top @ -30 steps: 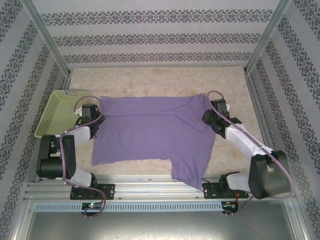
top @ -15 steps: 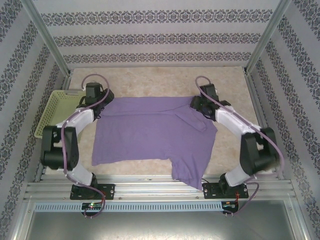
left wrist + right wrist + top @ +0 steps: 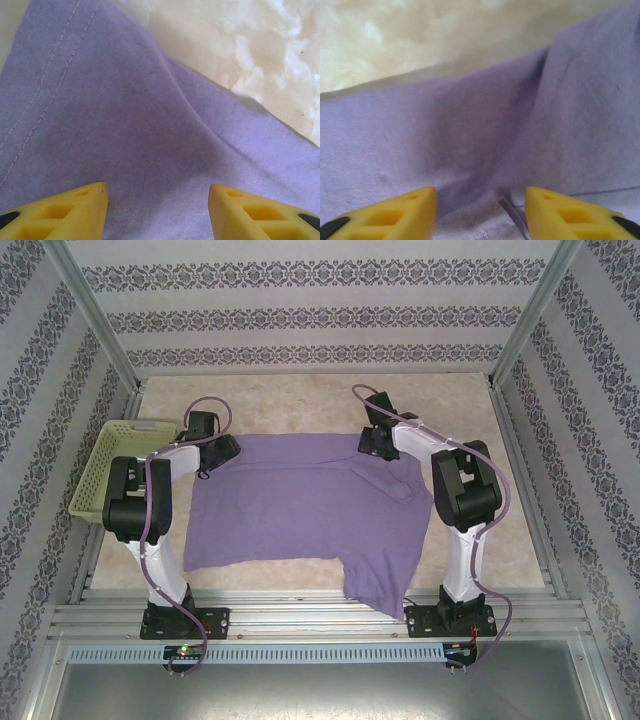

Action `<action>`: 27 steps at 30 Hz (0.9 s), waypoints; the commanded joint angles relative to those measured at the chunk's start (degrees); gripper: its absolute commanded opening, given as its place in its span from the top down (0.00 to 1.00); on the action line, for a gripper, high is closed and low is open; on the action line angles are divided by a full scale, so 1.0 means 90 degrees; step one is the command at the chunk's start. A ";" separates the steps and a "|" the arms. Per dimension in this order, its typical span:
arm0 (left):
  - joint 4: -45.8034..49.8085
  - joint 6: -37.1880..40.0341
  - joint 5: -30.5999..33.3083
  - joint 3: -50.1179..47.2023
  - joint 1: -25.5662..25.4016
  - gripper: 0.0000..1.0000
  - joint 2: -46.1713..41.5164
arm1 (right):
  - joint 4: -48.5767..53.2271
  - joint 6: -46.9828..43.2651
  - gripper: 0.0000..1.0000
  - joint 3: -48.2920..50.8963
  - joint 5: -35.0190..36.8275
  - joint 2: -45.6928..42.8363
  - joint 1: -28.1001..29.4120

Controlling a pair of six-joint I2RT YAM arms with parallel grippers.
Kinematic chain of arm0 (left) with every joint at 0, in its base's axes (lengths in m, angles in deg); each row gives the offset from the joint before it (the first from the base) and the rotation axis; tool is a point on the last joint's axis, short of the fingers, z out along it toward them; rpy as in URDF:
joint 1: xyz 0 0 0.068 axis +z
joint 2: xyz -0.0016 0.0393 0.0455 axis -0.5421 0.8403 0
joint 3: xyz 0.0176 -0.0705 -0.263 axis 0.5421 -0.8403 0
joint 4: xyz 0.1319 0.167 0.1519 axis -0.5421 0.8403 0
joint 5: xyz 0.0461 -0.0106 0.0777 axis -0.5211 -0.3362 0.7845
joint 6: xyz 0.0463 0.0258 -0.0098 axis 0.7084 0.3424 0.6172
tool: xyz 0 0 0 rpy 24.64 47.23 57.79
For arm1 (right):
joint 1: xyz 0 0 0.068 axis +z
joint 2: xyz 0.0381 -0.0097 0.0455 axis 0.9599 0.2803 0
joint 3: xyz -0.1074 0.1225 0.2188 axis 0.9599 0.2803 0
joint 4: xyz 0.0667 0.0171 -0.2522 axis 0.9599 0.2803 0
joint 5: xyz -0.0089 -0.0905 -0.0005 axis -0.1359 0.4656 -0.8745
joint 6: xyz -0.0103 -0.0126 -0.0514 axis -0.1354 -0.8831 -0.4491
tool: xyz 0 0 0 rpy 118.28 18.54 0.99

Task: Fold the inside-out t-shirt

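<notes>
The inside-out t-shirt [image 3: 300, 505] lies spread on the table, lavender-purple and plain side up, with one flap hanging toward the near edge at the right. My left gripper [image 3: 226, 448] sits low over the shirt's far-left corner. In the left wrist view the yellow fingertips stand apart around my left gripper [image 3: 157, 202], above a stitched hem of the t-shirt [image 3: 125, 115]. My right gripper [image 3: 371, 444] hovers at the shirt's far edge by a folded sleeve. Its jaws are also apart, and my right gripper [image 3: 481, 207] has a rumpled fold of the t-shirt [image 3: 485, 145] under it.
A yellow-green basket [image 3: 108, 466] stands at the left edge of the table. Patterned walls and metal frame posts close in the workspace on three sides. Bare beige tabletop [image 3: 300, 405] lies beyond the shirt and to its right.
Both arms have reached farther back and swung inward. The left gripper went from the shirt's left side to its far-left corner. The right went from the right sleeve to the far edge.
</notes>
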 commanded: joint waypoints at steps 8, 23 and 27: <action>0.0252 -0.0013 0.0202 0.0059 0.0023 0.44 0.0124 | 0.0439 0.0005 0.94 -0.0203 0.0358 0.0063 0.0185; 0.0149 -0.0288 0.0857 -0.0955 0.0043 0.44 -0.0950 | 0.0449 0.0876 0.96 0.2096 0.0984 -0.2247 0.1750; 0.0180 -0.0404 0.1096 -0.1370 0.0042 0.44 -0.1470 | 0.0451 0.1228 0.90 0.2641 0.0720 -0.2451 0.2186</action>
